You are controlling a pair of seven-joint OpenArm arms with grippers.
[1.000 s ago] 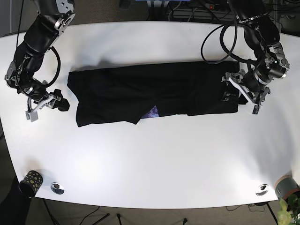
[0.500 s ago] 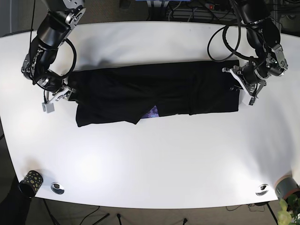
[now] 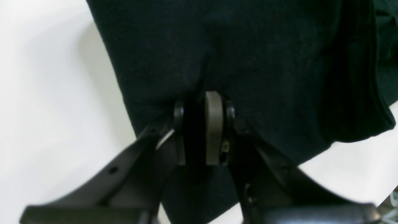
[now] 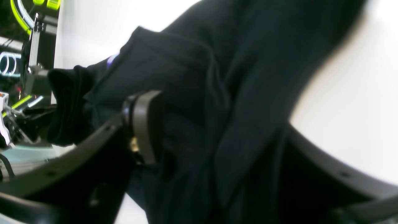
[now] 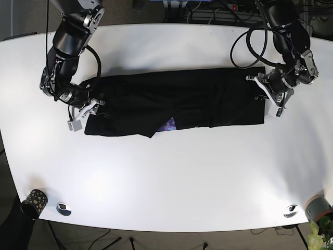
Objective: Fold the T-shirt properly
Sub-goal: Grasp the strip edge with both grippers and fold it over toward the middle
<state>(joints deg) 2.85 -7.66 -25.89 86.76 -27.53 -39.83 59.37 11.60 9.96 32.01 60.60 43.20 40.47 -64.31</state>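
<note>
A black T-shirt (image 5: 177, 101) lies spread lengthwise across the white table (image 5: 166, 177), with a bit of purple print (image 5: 169, 125) showing at its front edge. My left gripper (image 5: 271, 95) is at the shirt's right edge. In the left wrist view the gripper (image 3: 196, 130) is shut, pinching the shirt's fabric (image 3: 248, 62). My right gripper (image 5: 86, 110) is at the shirt's left edge. In the right wrist view the gripper (image 4: 214, 133) stands open, with bunched shirt fabric (image 4: 192, 71) filling the gap between its jaws.
A patterned cup (image 5: 35, 199) and a metal disc (image 5: 63, 209) sit at the front left corner. Another disc (image 5: 290, 211) and a plant pot (image 5: 317, 208) are at the front right. Cables lie behind the table's far edge.
My right gripper has moved from the bare table left of the shirt onto its left edge, which has shifted rightwards. My left gripper has moved down at the right edge.
</note>
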